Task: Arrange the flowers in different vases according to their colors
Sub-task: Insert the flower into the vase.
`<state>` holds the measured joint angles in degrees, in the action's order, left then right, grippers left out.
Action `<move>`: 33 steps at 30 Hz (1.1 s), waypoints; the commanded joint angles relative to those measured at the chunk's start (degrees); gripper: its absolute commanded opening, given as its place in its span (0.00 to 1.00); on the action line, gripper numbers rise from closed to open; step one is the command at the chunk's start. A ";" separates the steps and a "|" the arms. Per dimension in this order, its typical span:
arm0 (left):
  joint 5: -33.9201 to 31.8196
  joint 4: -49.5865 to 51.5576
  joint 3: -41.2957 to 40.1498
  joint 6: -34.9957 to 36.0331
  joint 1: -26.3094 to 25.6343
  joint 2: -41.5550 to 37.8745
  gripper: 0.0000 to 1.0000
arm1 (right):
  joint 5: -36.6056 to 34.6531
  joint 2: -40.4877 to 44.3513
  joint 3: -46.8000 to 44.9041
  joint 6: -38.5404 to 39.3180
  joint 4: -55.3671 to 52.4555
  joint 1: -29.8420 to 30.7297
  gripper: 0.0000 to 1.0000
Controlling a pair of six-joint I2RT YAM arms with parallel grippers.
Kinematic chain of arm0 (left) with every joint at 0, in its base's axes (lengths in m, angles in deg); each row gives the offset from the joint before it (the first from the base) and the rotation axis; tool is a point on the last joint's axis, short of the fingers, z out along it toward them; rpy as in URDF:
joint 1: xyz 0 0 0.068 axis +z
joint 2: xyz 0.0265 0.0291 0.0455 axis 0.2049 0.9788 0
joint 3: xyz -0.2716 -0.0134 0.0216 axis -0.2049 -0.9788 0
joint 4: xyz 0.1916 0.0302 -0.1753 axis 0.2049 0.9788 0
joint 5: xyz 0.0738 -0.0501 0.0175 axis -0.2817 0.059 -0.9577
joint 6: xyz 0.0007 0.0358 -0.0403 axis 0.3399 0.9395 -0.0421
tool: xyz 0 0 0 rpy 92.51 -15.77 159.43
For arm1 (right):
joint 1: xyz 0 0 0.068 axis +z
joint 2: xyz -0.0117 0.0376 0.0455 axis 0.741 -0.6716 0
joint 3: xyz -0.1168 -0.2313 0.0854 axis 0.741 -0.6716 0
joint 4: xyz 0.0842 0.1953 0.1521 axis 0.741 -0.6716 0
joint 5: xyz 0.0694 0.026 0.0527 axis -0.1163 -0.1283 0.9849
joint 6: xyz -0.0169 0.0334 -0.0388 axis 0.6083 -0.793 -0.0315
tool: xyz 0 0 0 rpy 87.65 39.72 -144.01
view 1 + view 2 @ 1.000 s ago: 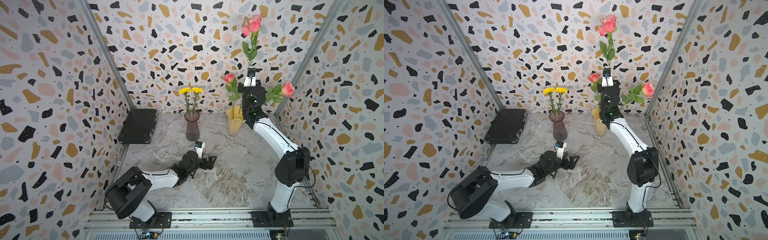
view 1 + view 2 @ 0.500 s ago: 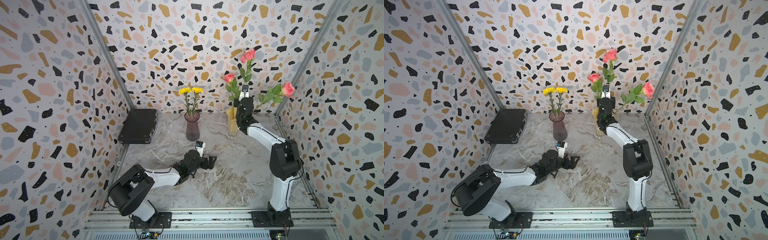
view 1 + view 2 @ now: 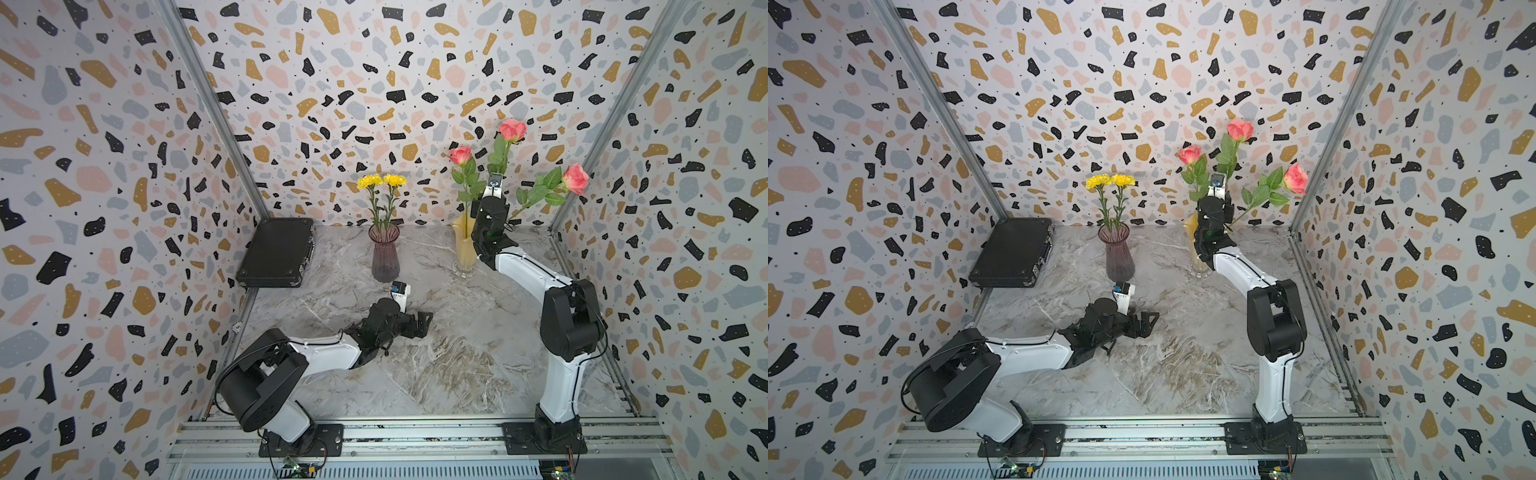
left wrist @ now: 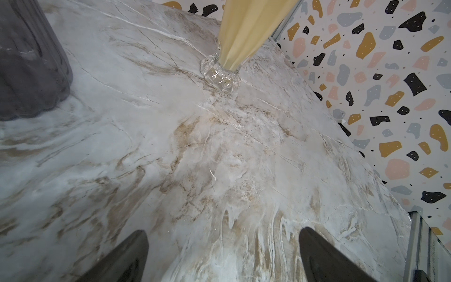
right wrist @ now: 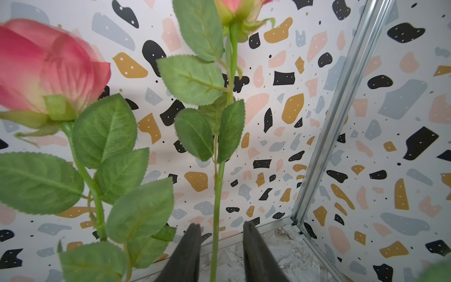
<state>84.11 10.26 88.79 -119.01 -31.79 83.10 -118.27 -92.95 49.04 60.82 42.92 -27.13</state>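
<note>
Pink roses (image 3: pixel 512 129) | both top views: all three standing in yellow vase (image 3: pixel 463 249), yellow blooms (image 3: pixel 381 180) in purple vase (image 3: pixel 385 257) beside it | left wrist: left gripper (image 4: pixel 223 256) gaping, empty, facing its foot (image 4: pixel 219 78) | right wrist: right gripper (image 5: pixel 220 229) straddling rose stem (image 5: pixel 217 195), jaws parted, clamping nothing | risk: jaws snagging leaves (image 5: pixel 195 136) on backing off, tipping vase

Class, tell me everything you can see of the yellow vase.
The yellow vase is creamy, softly fluted, flaring from a narrow base to a wavy rim, on a clear ribbed glass foot. It stands upright on the marble table near the back wall. A rose stem enters its mouth. The right arm covers part of it, so contact there cannot be told.
</note>
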 commanded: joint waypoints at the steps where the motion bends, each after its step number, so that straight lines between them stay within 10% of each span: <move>1: 0.12 -0.86 1.63 -0.21 0.32 -0.25 1.00 | 0.55 6.66 -0.81 -3.41 -2.16 0.23 0.35; 19: -4.07 1.80 0.90 -1.35 0.36 -2.93 0.99 | 5.05 16.34 -6.24 2.37 1.47 6.68 0.36; 33: -52.41 24.92 -4.96 -29.14 0.76 -18.96 0.99 | 25.07 31.95 -37.52 -12.35 -17.13 17.23 0.51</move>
<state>47.12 29.29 86.36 -137.28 -31.47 64.66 -99.51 -61.17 16.76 53.26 33.19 -10.82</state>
